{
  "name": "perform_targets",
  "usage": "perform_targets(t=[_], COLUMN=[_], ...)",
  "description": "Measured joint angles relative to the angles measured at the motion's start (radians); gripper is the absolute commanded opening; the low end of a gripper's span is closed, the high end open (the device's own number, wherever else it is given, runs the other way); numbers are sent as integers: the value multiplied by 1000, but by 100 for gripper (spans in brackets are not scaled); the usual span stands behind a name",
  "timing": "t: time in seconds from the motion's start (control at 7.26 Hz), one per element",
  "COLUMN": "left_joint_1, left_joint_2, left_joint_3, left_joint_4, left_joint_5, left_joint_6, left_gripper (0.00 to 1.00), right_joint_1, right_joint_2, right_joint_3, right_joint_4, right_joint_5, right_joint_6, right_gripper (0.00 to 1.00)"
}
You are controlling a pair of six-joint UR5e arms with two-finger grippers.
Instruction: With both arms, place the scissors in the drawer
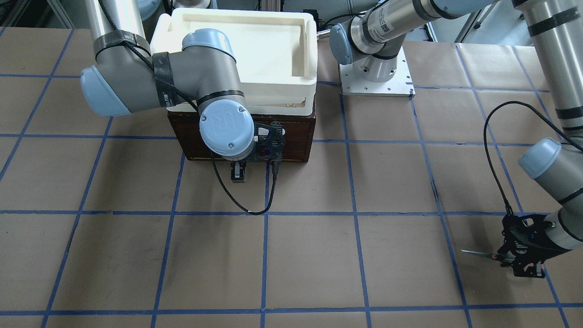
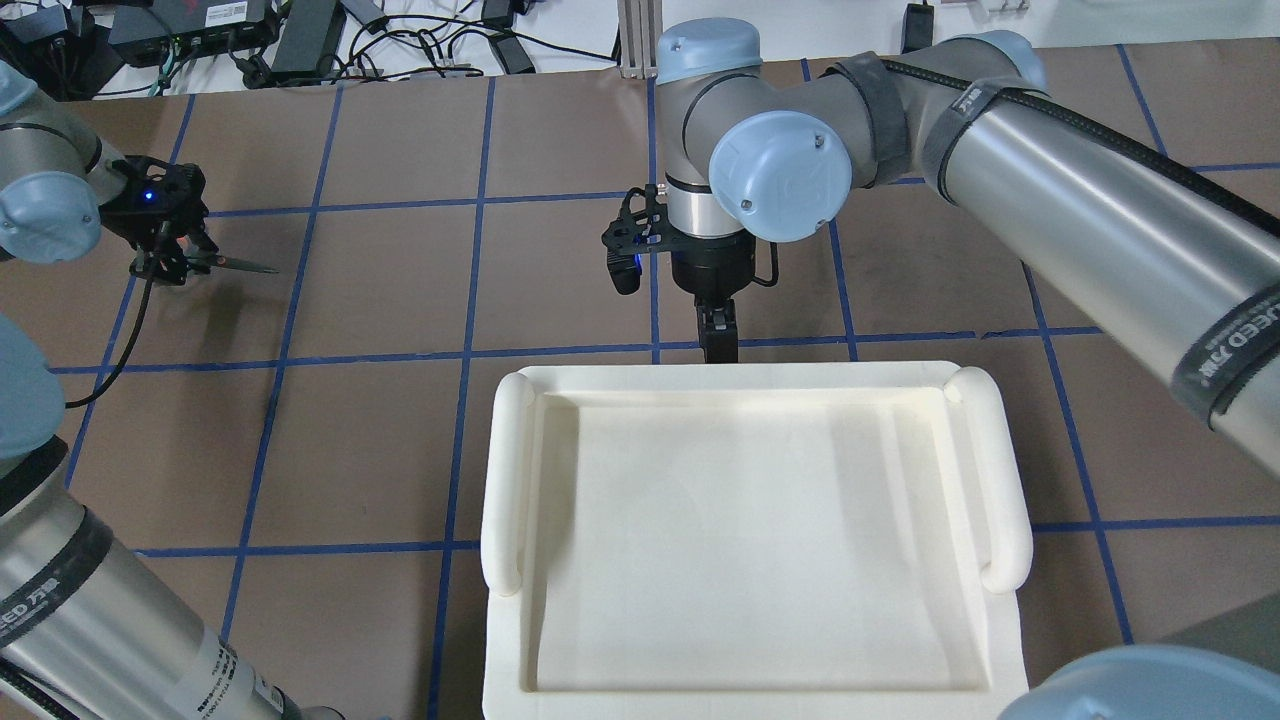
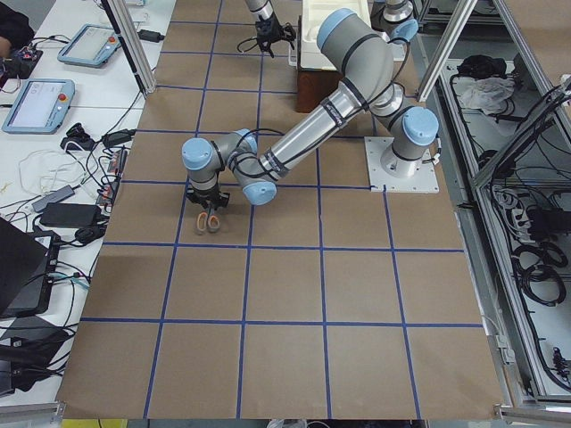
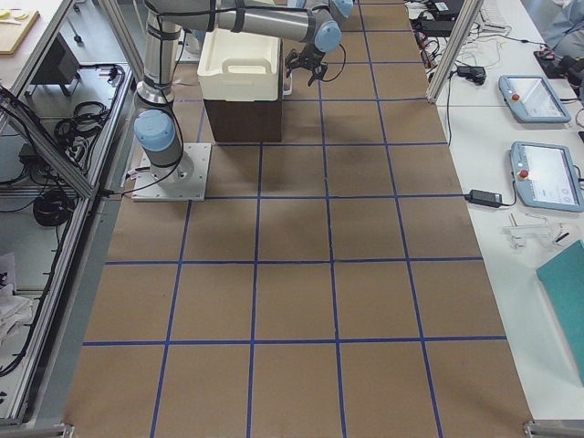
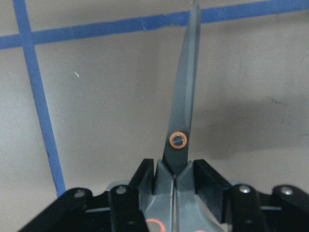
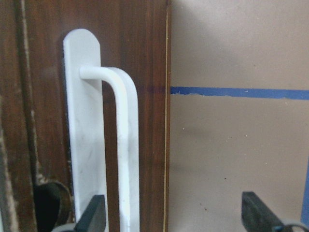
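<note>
My left gripper (image 1: 510,258) is shut on the scissors (image 1: 478,253) just above the table, far from the drawer. In the left wrist view the fingers (image 5: 154,181) clamp the scissors (image 5: 183,111) just behind the pivot, with the closed blades pointing away. The dark brown drawer (image 1: 296,136) is closed under a white foam tray (image 1: 273,45). My right gripper (image 1: 237,173) is open at the drawer front. In the right wrist view the white bar handle (image 6: 123,145) lies between its fingers (image 6: 96,215), close to the left one. The gripper shows no contact with the handle.
The white foam tray (image 2: 750,530) covers the drawer from above. The right arm's base plate (image 1: 375,77) stands beside the drawer box. A black cable (image 1: 246,200) hangs from the right wrist in front of the drawer. Brown paper with blue tape lines covers the table.
</note>
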State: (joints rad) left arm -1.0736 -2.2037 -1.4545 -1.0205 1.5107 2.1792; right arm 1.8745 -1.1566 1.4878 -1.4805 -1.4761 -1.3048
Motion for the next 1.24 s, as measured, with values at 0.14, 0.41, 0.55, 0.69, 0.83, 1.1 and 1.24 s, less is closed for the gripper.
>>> perform_targets(t=[0.14,0.41,0.55,0.69,0.83,1.1,1.24], left_joint_1=[-20,-70,-94,-106,-109,-115,-117], left_joint_2=[29,95,126,158,188,231,244], left_joint_3=[-1,-1,-1,-1,-2,-4,-7], left_joint_4=[-33,-91,-124,-165,-203,-250,-265], left_joint_5=[-1,-2,2,3,4,38,56], left_joint_6=[-5,-26,-35,-41,-43,-46,-47], left_gripper=[0,0,0,0,0,0,0], right_joint_1=[0,0,0,0,0,0,0], right_joint_2=[5,9,13,19,24,26,27], right_joint_3=[0,0,0,0,0,-2,-2], right_joint_4=[0,-2,-4,-5,-6,-8,-10], right_joint_5=[0,0,0,0,-1,0,0], right_joint_6=[0,1,1,1,1,2,1], right_gripper=[100,100,100,100,100,100,100])
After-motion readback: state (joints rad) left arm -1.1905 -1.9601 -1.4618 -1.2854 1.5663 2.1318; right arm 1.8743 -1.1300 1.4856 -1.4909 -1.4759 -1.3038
